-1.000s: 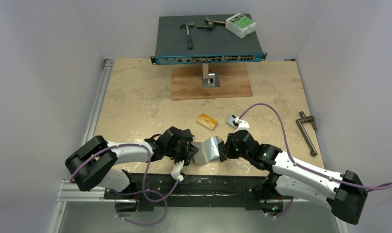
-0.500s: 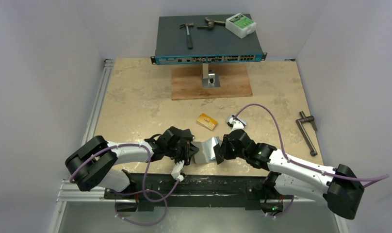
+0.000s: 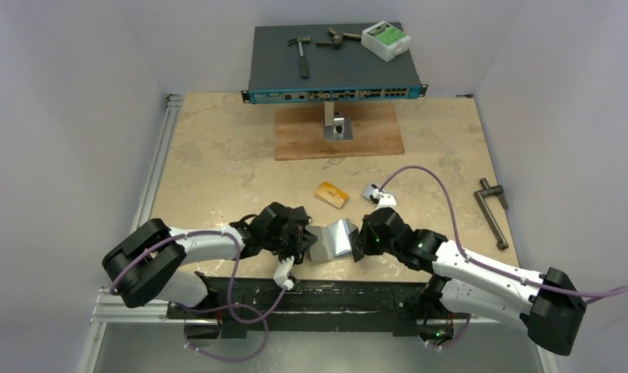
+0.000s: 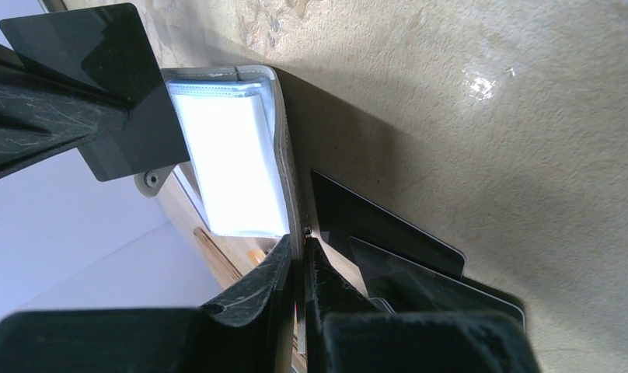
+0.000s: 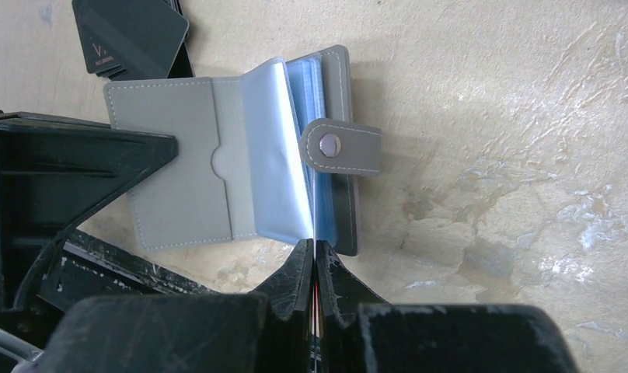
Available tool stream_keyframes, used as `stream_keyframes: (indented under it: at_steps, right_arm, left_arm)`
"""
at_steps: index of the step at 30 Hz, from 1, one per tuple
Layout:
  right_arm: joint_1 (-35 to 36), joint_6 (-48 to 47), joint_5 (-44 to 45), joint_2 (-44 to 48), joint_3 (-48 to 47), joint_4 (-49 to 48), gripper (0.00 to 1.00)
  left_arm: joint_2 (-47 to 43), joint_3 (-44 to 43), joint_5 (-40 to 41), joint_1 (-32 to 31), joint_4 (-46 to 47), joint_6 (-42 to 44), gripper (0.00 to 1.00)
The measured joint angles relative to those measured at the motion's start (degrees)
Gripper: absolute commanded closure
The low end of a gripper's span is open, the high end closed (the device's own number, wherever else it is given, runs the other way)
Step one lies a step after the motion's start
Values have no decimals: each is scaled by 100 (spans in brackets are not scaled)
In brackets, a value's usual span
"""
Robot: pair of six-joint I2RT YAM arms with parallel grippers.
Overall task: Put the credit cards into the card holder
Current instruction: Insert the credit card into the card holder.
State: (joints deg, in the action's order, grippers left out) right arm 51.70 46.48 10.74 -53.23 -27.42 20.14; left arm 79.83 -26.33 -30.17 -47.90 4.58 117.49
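Note:
The grey card holder [image 3: 333, 239] lies open near the table's front edge. Its snap tab [image 5: 340, 144] and bluish sleeves show in the right wrist view. My left gripper [image 3: 305, 242] is shut on the holder's left cover edge [image 4: 303, 247]. My right gripper [image 3: 356, 242] is shut on a thin credit card seen edge-on [image 5: 315, 247], its far end at the sleeves. An orange-yellow card [image 3: 331, 194] and a silver-white card [image 3: 371, 192] lie just beyond the holder.
Black flat pieces [image 5: 132, 31] lie stacked beside the holder under my left gripper. A network switch [image 3: 334, 70] with a hammer and tools stands at the back on a wooden board [image 3: 338, 132]. A metal tool [image 3: 491, 210] lies at the right.
My right gripper pushed left toward the holder with its card, then drew back a little to the right. The left gripper has stayed on the holder.

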Motion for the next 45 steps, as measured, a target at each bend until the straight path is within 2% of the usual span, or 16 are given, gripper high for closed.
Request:
stream_keyframes:
  at_steps: [13,21,27,34,41,45]
  right_arm:
    - [-2,-144,-175,-63,0,-118,100]
    - [0,-319,-584,-243,0,-516,100]
    - [0,-352,-629,-262,0,-595,100]
    - [0,-341,-354,-212,-105,-245,100]
    - [0,-326,197,673,-586,133,100]
    - [0,-354,188,474,-737,-59,100]
  left_arm:
    - [-26,61,17,33,0,2,93]
    - [-26,61,28,33,4,0,84]
    - [-26,61,42,33,55,2,81]
    - [-105,61,92,33,63,2,82]
    - [-155,63,129,33,55,2,83]
    - [-155,70,131,33,50,2,84]
